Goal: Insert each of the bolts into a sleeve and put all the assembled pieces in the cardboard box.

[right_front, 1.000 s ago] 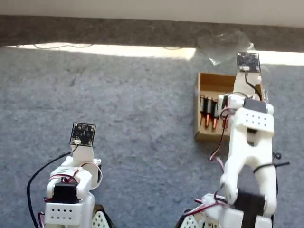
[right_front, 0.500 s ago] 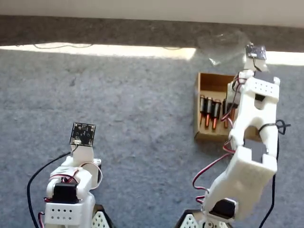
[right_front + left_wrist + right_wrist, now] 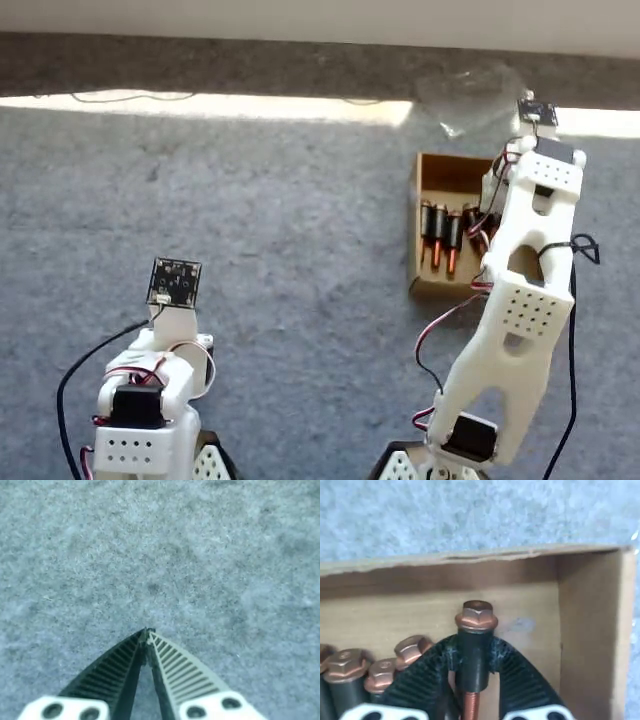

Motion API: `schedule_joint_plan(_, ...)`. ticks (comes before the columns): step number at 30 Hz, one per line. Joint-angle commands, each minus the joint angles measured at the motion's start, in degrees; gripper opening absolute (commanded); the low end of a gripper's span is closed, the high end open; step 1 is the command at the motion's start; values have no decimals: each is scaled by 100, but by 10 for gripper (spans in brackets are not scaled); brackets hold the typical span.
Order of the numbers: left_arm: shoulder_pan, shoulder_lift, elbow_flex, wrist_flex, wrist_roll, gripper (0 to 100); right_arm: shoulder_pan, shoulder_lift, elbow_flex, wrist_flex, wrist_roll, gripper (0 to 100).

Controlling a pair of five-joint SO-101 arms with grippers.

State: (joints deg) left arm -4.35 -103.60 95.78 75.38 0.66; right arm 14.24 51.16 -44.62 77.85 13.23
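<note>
Counter: grey felt-like cover; I have a wide bare stretch across the middle and left, with a bright strip along the far edge.
Right hand: my right hand is clamped on the black sleeve of the held piece, whose copper bolt head sticks out past the fingertips.
Held piece: over the floor of the cardboard box; I cannot tell whether it touches the floor.
Room in box: bare cardboard lies between the held piece and the box's end wall and long wall.
Assembled pieces: a row of them lies in the box, the closest just beside one finger of my right hand.
Box: far right of the counter, its right side hidden under my right arm.
Beyond box: a clear plastic bag near the far edge.
Left hand: my left hand is closed with its tips touching, holds nothing, and sits over bare counter, well apart from the box.
</note>
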Motion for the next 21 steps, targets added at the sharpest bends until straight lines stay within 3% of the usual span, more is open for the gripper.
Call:
schedule_joint_plan(1, -31, -57, 136, 35, -18, 6, -127, 189, -664, 602, 264, 4)
schedule_joint_plan(4, -31, -57, 136, 35, -18, 6, -330, 330, -1174, 1191, 510, 9)
schedule_joint_plan(11, -31, -57, 136, 35, -18, 6, -673, 365, -2571, 2290, 527, 151)
schedule_joint_plan(21, -31, -57, 136, 35, -18, 6, -699, 312, -3204, 2308, 501, 156)
